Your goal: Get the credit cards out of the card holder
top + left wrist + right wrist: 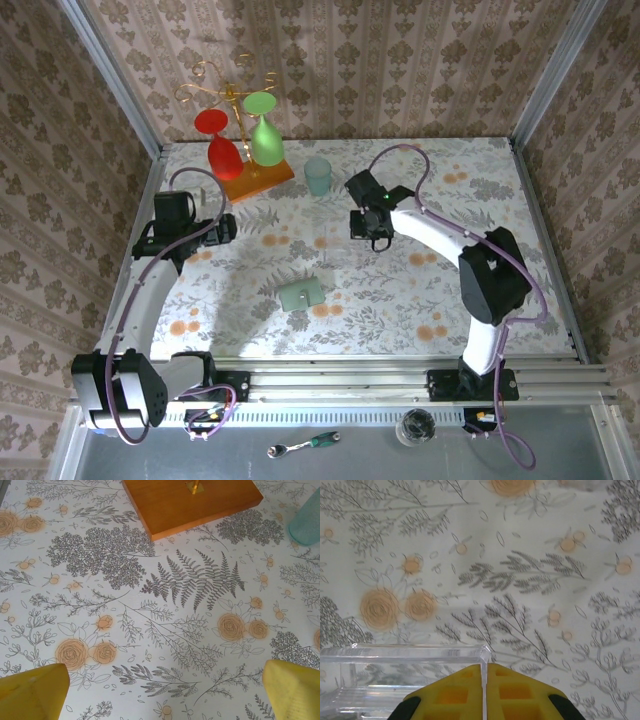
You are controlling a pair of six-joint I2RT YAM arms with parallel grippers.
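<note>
Right gripper (484, 692): pinched shut on a clear box (395, 653) | left gripper (164, 672): wide, holding nothing | card holder (300, 293): lies apart from both, cards seem still inside, job not started

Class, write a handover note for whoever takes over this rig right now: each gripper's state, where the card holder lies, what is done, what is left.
The left gripper is open and empty, over the tablecloth near the wooden stand base.
The right gripper is shut, pinching the thin wall of a clear plastic box.
The card holder lies mid-table between the arms, touched by neither.
Done: nothing on the holder yet.
Left: reach the holder, draw out the credit cards.
</note>
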